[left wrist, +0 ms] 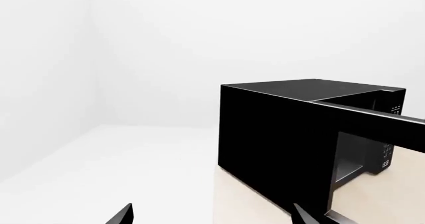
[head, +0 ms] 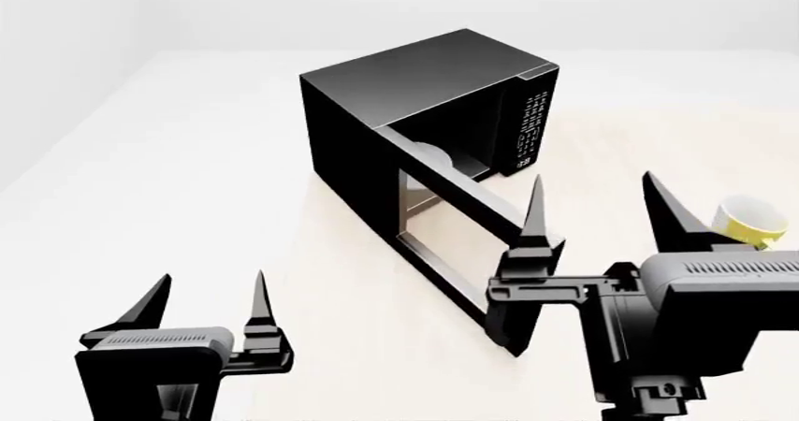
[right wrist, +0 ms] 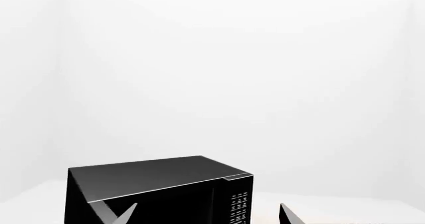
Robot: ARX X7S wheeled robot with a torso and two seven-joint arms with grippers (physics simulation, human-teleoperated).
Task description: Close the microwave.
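Observation:
The black microwave point(head: 413, 94) stands on the beige table point(head: 362, 327). Its windowed door point(head: 443, 243) is swung wide open toward me, and the white plate point(head: 431, 154) shows inside. The white-marked keypad point(head: 530, 126) is on its right front. My right gripper point(head: 600, 210) is open and empty, just right of the door's free end. My left gripper point(head: 206, 299) is open and empty, to the left of the door, apart from it. The microwave also shows in the left wrist view point(left wrist: 279, 134) and in the right wrist view point(right wrist: 153, 194).
A yellow and white mug point(head: 747, 223) sits on the table at the right, behind the right gripper. The table's left edge point(left wrist: 216, 194) runs just left of the microwave. White floor and walls lie beyond.

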